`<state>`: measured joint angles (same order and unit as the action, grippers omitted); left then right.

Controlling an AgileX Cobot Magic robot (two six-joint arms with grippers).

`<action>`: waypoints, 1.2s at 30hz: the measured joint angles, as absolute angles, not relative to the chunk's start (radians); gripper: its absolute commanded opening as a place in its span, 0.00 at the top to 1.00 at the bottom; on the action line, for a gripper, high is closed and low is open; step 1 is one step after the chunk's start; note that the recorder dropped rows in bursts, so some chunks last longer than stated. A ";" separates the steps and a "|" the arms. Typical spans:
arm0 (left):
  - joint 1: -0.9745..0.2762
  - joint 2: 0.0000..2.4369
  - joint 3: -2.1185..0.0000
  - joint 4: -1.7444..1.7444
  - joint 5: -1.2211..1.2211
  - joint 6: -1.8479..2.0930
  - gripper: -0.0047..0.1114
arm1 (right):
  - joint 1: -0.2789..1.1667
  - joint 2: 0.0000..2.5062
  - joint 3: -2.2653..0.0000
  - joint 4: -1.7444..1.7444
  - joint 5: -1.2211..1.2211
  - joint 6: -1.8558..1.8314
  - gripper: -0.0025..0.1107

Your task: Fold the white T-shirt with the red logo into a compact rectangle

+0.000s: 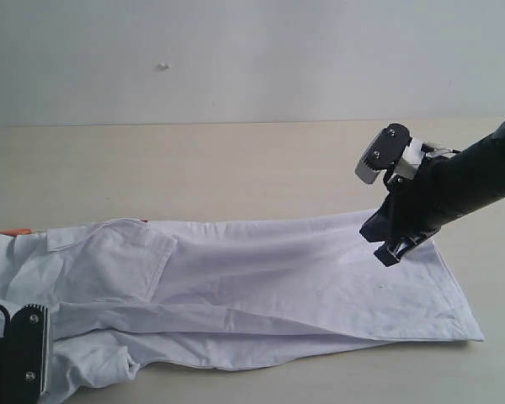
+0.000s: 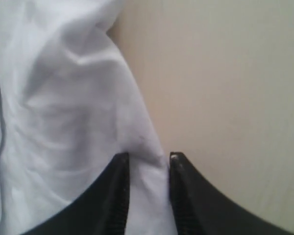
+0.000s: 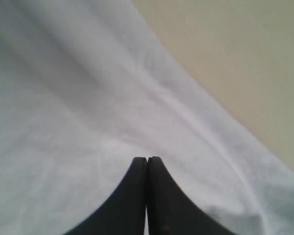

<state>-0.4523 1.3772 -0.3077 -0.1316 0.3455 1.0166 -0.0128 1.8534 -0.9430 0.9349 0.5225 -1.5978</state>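
The white T-shirt point(image 1: 261, 278) lies along the table, folded lengthwise, with a sleeve point(image 1: 126, 261) turned over on top. Its orange neck tag point(image 1: 17, 231) peeks out at the far left. The red logo is hidden. My left gripper point(image 1: 25, 353) sits at the lower left corner, over the bunched collar end. In the left wrist view that left gripper point(image 2: 147, 159) is closing on a wad of shirt fabric point(image 2: 73, 98) at the cloth's edge. My right gripper point(image 1: 391, 246) is at the shirt's hem end. The right gripper point(image 3: 147, 159) has its jaws pressed together above the cloth point(image 3: 88, 98).
The pale wooden table point(image 1: 236, 160) stretches bare behind the shirt up to a white wall point(image 1: 252, 50). A strip of table point(image 1: 488, 370) shows in front of the hem at the right. The shirt's left end runs off the picture's edge.
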 measured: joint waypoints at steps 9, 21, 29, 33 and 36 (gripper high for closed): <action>-0.452 1.401 -0.317 -0.126 0.271 0.934 0.96 | -0.013 1.853 -0.943 0.941 0.522 -1.598 0.98; -0.450 1.271 -0.412 -0.122 0.383 0.887 0.96 | -0.013 1.853 -0.943 0.960 0.522 -1.598 0.98; -0.354 1.261 -0.414 -0.107 0.256 0.887 0.96 | -0.013 1.853 -0.943 0.964 0.526 -1.598 0.98; -0.304 1.276 -0.414 -0.107 0.093 0.887 0.96 | -0.013 1.853 -0.943 0.964 0.529 -1.598 0.98; -0.284 1.323 -0.414 -0.107 0.015 0.887 0.96 | -0.013 1.853 -0.943 0.964 0.533 -1.598 0.98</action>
<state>-0.2844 1.3230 -0.4143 -0.1074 0.0153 0.8867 -0.0128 1.8534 -0.9430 0.9640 0.5330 -1.5978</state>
